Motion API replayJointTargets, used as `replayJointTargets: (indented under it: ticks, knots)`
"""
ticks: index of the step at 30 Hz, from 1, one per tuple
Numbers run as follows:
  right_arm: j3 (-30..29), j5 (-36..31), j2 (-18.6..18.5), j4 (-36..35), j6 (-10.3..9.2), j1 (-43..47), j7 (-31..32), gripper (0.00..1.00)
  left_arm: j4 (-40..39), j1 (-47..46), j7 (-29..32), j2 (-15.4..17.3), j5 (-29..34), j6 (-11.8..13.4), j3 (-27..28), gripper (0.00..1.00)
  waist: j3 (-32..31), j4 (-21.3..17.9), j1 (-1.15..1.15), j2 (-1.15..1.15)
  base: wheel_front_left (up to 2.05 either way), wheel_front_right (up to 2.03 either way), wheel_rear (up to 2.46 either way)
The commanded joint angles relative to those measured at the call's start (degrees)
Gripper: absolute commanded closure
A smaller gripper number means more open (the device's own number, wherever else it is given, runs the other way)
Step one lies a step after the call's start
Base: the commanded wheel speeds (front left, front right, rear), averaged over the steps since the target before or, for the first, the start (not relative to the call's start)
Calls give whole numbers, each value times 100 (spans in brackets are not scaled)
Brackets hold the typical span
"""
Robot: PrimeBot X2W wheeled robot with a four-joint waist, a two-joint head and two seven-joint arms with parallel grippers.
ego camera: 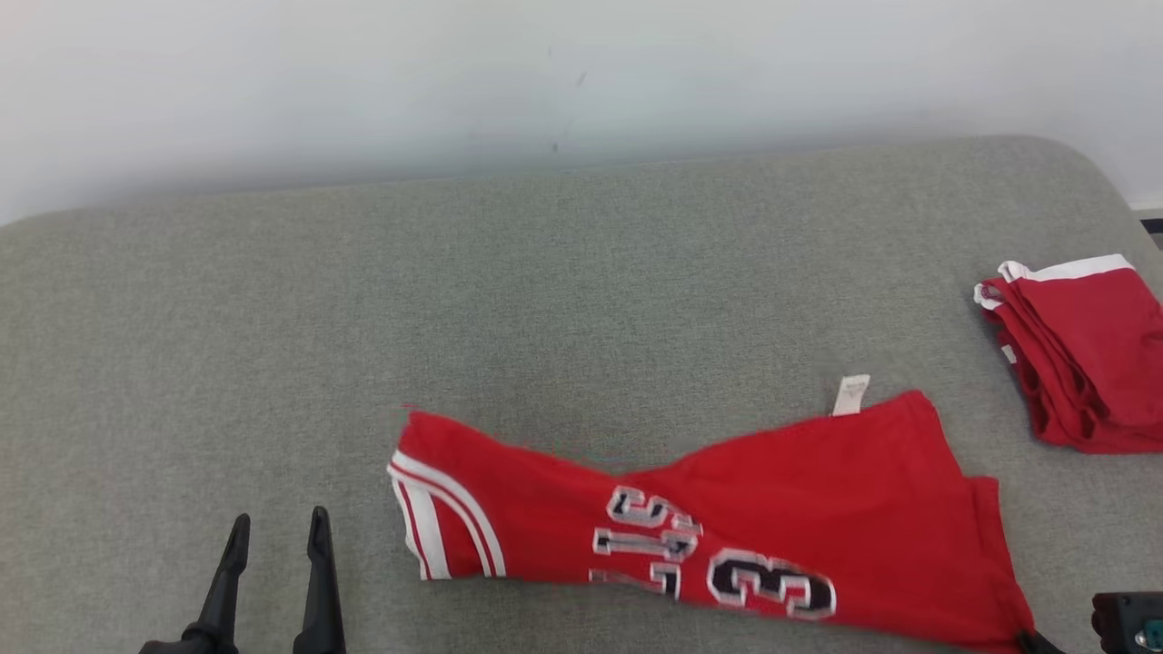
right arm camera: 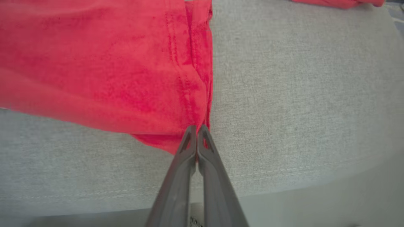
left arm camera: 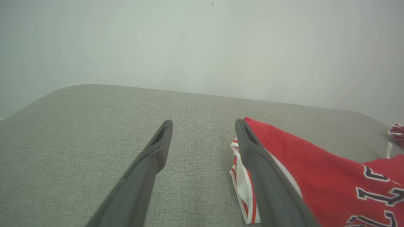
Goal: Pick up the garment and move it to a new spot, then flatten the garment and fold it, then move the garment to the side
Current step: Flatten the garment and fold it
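Note:
A red jersey garment (ego camera: 727,536) with white trim and dark numbers lies spread across the grey cushioned surface (ego camera: 545,291), a white label at its far edge. My left gripper (ego camera: 277,531) stands open at the lower left, empty, a short way left of the garment's striped end (left arm camera: 243,176). In the right wrist view my right gripper (right arm camera: 196,130) is shut on the garment's hemmed corner (right arm camera: 176,94), near the surface's front edge. In the head view that pinched corner sits at the lower right, where the dark fingertips (ego camera: 1036,641) just show.
A second red garment (ego camera: 1081,354) with white trim lies folded at the right edge of the surface. A pale wall rises behind the surface. Bare grey fabric stretches across the left and the far side.

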Motion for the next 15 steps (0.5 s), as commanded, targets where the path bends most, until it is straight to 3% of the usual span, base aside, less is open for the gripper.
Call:
replayJointTargets:
  ticks: [1, 3, 4, 5, 15]
  knots:
    - [-99, -123, 48, 82, -16, 25, -32, 100, 10, -8, -18, -5, -19, 17, 7, 0, -29, -29, 1, 0, 0, 0, 0]
    - [-170, -200, 134, 264, -16, 23, -20, 100, 20, -9, -18, -5, -23, 21, 4, 0, -55, -45, 1, 0, 0, 0, 0]
    - [-201, -217, 155, 319, -16, 3, -38, 67, 24, -10, -18, -6, -25, 12, -2, 0, -66, -50, 1, 0, 0, 0, 0]
    - [-258, -216, 197, 346, -16, -32, -119, 0, 28, -13, -18, -5, -28, 11, -3, 0, -77, -56, 1, 0, 0, 0, 0]
    - [-563, 9, 688, -183, -16, -141, -1160, 0, 64, 81, -18, -5, -55, 19, -30, 0, -283, -102, 1, 0, 0, 0, 0]
